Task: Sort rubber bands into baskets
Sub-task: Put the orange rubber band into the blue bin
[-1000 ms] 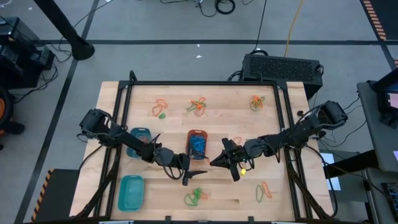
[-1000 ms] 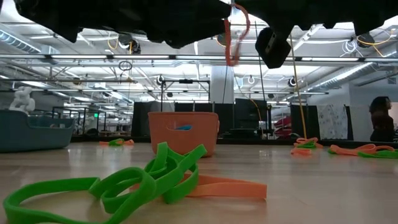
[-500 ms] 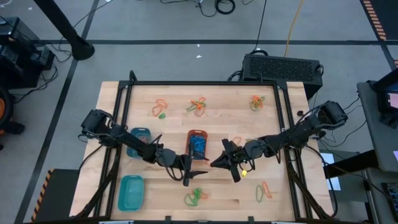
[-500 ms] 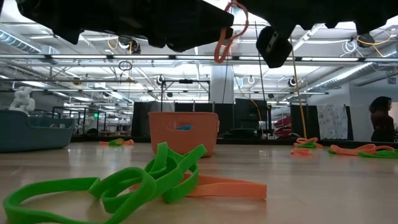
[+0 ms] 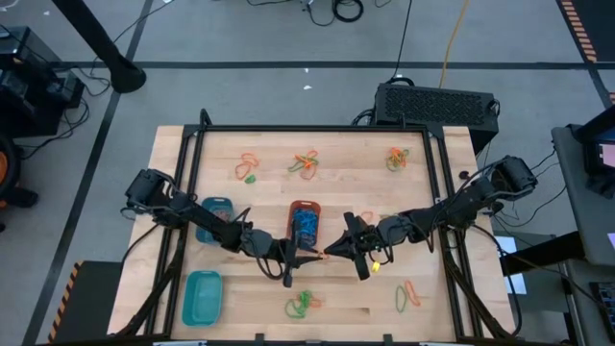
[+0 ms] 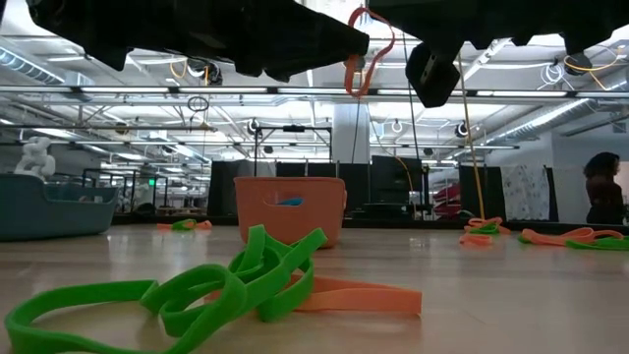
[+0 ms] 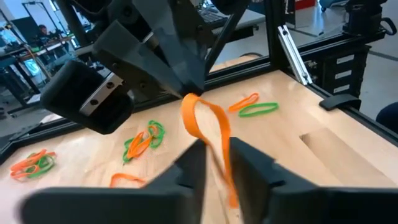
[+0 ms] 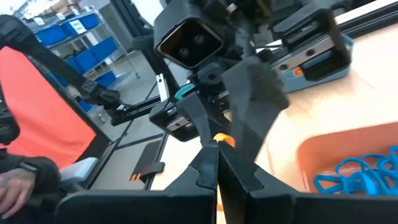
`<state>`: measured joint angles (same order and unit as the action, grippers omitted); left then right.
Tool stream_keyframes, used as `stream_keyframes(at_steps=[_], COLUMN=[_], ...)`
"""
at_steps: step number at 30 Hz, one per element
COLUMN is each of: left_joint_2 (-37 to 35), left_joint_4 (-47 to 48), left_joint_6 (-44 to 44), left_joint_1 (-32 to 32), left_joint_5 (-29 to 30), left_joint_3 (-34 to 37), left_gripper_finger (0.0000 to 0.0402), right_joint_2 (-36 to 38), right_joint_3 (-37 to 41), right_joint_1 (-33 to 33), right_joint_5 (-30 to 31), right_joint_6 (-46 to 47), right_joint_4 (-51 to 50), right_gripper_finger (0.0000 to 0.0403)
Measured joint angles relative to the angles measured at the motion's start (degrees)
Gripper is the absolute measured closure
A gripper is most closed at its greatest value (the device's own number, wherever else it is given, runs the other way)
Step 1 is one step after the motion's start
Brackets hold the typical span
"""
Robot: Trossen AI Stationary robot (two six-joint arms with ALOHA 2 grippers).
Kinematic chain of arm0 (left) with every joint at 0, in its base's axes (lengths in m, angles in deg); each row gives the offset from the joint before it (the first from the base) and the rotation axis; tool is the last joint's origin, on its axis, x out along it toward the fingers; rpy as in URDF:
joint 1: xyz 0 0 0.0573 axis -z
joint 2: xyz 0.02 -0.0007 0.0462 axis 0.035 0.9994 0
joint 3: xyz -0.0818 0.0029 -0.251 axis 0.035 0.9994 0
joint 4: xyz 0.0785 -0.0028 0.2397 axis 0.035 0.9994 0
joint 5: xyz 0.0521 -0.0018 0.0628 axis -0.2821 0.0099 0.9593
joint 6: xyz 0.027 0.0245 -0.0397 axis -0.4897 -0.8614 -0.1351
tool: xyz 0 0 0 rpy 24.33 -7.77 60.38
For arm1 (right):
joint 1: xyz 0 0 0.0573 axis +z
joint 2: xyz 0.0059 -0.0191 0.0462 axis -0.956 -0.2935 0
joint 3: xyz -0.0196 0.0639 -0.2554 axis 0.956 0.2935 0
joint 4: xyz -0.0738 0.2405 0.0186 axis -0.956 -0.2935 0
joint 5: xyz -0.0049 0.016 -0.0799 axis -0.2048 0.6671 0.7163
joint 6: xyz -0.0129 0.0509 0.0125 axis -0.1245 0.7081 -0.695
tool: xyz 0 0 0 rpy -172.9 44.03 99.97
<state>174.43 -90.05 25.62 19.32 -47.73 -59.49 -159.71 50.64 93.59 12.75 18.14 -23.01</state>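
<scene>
An orange rubber band (image 7: 208,127) hangs in the air between my two grippers, above the table's middle near the orange basket (image 5: 305,223), which holds blue bands. My right gripper (image 5: 333,252) is shut on the band's upper end. My left gripper (image 5: 309,258) faces it and has closed on the band lower down. The low view shows the band (image 6: 358,54) dangling under both dark grippers. A teal basket (image 5: 202,296) sits near left, and a small blue basket (image 5: 216,215) at the left. My left gripper has the orange band's hanging lower part (image 7: 219,155) between its two fingers (image 7: 194,163), coming at it almost level from the table's left. The band runs up out of the fingers, clear of the table. My right gripper pinches the band's upper end (image 7: 189,98) at its fingertips (image 8: 208,155), almost level from the table's right. The band hangs below them as a narrow loop, lifted clear.
Loose bands lie in small heaps along the far side (image 5: 248,168), (image 5: 306,163), (image 5: 397,159) and near the front edge (image 5: 303,305), (image 5: 408,295). A yellow tag hangs from my right arm. A black frame borders the table.
My left gripper's fingers have gone from wide apart to closed around the orange band hanging from my right gripper. The band's lower part has swung a little toward my left gripper. Both arms have stayed in place.
</scene>
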Motion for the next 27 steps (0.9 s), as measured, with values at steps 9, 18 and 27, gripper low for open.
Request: stream_keyframes(at_steps=[9, 18, 27], left_joint_2=[0.0, -7.1, -25.6], left_joint_4=[1.4, 24.2, 64.8], left_joint_6=[-0.9, 0.5, 21.9], left_joint_1=[0.0, 1.2, 6.7], left_joint_5=[0.6, 11.0, 24.0], left_joint_3=[0.0, 0.0, -0.1], left_gripper_finger=[0.0396, 0.0398, 0.0399], right_joint_2=[0.0, 0.1, 0.1], right_joint_3=[0.0, 0.0, 0.0], right_joint_1=[0.0, 0.0, 0.0], right_joint_5=[0.1, -0.1, -0.1], right_joint_6=[-2.1, -3.9, -2.4], right_joint_4=[-0.1, -8.7, -11.8], right_gripper_finger=[0.0368, 0.0270, 0.0243])
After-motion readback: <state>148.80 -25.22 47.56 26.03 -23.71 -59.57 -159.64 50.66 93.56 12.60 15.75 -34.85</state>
